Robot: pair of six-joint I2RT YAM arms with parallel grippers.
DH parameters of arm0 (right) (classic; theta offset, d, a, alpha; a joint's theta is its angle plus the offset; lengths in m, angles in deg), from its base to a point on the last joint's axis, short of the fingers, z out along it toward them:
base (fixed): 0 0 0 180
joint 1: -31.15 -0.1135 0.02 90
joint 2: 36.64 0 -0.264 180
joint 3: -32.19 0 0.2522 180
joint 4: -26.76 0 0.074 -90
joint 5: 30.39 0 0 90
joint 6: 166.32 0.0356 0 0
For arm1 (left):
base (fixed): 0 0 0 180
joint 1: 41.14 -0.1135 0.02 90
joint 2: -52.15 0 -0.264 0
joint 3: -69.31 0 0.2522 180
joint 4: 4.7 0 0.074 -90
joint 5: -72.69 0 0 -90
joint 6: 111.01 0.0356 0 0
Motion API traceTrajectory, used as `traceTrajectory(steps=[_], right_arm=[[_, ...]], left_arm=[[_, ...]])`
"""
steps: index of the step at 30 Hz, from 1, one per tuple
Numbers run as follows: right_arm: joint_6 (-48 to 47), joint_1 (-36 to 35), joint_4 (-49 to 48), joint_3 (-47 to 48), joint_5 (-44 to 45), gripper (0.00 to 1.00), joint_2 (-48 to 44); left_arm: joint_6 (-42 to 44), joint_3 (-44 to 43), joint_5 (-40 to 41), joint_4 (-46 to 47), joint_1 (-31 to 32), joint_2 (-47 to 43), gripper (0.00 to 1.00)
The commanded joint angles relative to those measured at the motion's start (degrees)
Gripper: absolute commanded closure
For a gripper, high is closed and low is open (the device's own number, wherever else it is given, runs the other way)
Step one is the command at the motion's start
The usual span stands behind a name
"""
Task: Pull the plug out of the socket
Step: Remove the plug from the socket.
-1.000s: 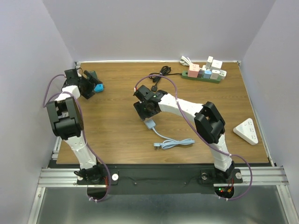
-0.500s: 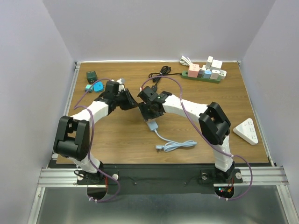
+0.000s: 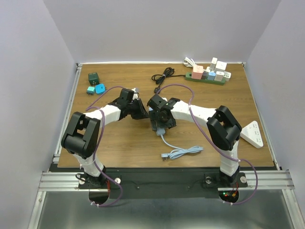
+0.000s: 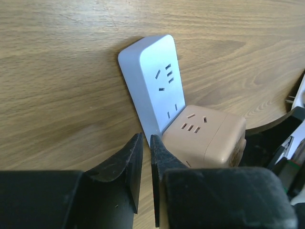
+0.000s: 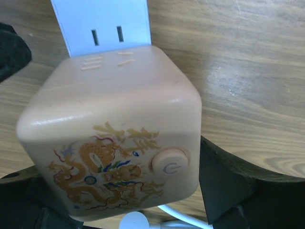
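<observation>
The top camera hangs above the 6 o'clock edge of the table (image 3: 119, 138), looking down toward 12. Both wrist cameras sit close in, sharing the white strip (image 4: 152, 81) and tan cube (image 4: 209, 138).

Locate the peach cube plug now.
In both wrist views the peach cube plug sits on the white power strip, mid-table, between the fingers of the right gripper, with the left gripper just to its left.

— What's the room like?
— Plain pale lilac walls (image 3: 162, 28) on three sides, lit softly and evenly.
— And the furniture?
— One wood-grain tabletop (image 3: 119, 138) with a thin white strip along its far edge. An aluminium rail (image 3: 62, 180) runs along the near side, with a grey surface (image 3: 157, 212) below it.
</observation>
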Motion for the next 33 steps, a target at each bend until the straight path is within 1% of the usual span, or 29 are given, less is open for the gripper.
traceTrajectory(steps=[1,4,6,8,9,12,14,17,18,23,25,29,33], right_arm=[[-1.32,0.22,1.89,0.85,0.85,0.19,-0.65],[-2.64,0.22,2.06,1.64,1.29,0.19,-0.03],[-3.26,0.22,1.88,1.55,1.03,0.19,-1.17],[-3.96,0.31,1.80,1.03,1.20,0.19,-2.40],[-4.75,0.31,1.80,0.85,1.29,0.17,-3.19],[-5.54,0.66,1.89,0.67,0.68,0.17,-4.16],[-5.46,1.36,1.80,0.59,-0.81,0.17,-4.25],[-6.42,1.71,0.93,0.41,-4.85,0.17,-4.69],[-7.55,1.80,0.22,-0.37,-8.25,0.17,-6.08],[-9.76,1.71,-3.39,-2.40,-16.27,0.17,-12.14],[-10.03,1.71,-3.30,-2.49,-16.90,0.18,-13.47],[-8.54,1.71,-2.95,-3.37,-14.45,0.20,-16.20],[-7.48,1.71,-1.28,-2.67,-11.28,0.21,-16.12]], left_arm=[[-0.03,-0.95,1.58,0.22,0.26,-1.26,0.77],[0.15,-1.21,1.93,-0.48,0.35,-1.35,0.76],[0.24,-1.56,2.37,-0.92,0.35,-1.70,0.69],[0.24,-1.83,2.63,-0.83,0.44,-1.88,0.57],[0.41,-1.92,2.72,-0.83,0.44,-1.70,0.45],[0.24,-2.45,3.07,-0.92,0.44,-1.35,0.29],[0.06,-2.53,2.63,-0.57,0.53,-0.91,0.27],[-0.46,-2.53,1.67,0.22,0.79,-0.73,0.26],[-1.16,-2.27,1.40,0.48,0.79,-0.99,0.26],[-3.19,-1.74,3.15,0.14,0.79,-3.37,0.27],[-3.36,-1.92,4.65,-1.18,0.79,-4.33,0.27],[-3.89,-2.27,7.55,-2.15,0.79,-6.44,0.30],[-3.19,-2.97,7.29,-1.19,0.79,-7.68,0.36]])
